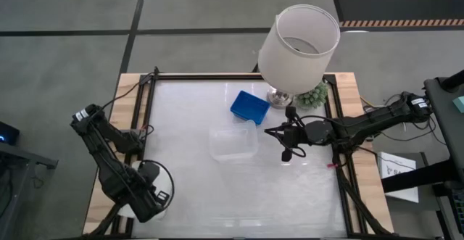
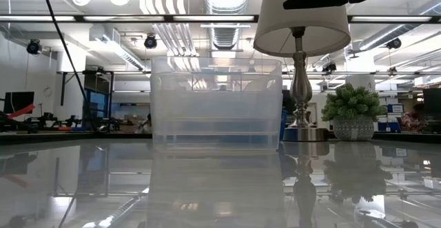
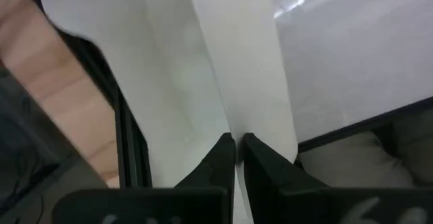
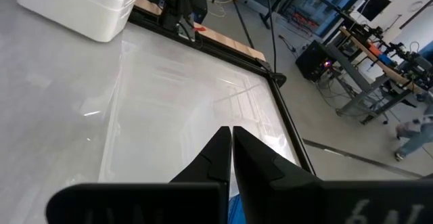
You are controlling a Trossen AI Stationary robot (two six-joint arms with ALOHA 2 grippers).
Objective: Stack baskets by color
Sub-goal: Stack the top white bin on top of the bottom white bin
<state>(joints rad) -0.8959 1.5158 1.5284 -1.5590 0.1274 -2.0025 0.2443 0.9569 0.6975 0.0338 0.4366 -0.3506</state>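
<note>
left gripper (image 3: 235, 149) clamped on rim of opaque white plastic basket (image 3: 223, 68) at table's (image 1: 181, 189) near-left corner | right gripper (image 1: 286, 153) fingers together, mid-table, just right of clear transparent basket (image 1: 233, 143) | blue mesh basket (image 1: 249, 107) beyond it

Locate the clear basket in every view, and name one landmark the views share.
High view: clear basket at table centre, just below the blue basket.
Low view: fills the middle.
Left wrist view: not in it.
Right wrist view: not in it.
Shared landmark: lamp, beside the basket.
</note>
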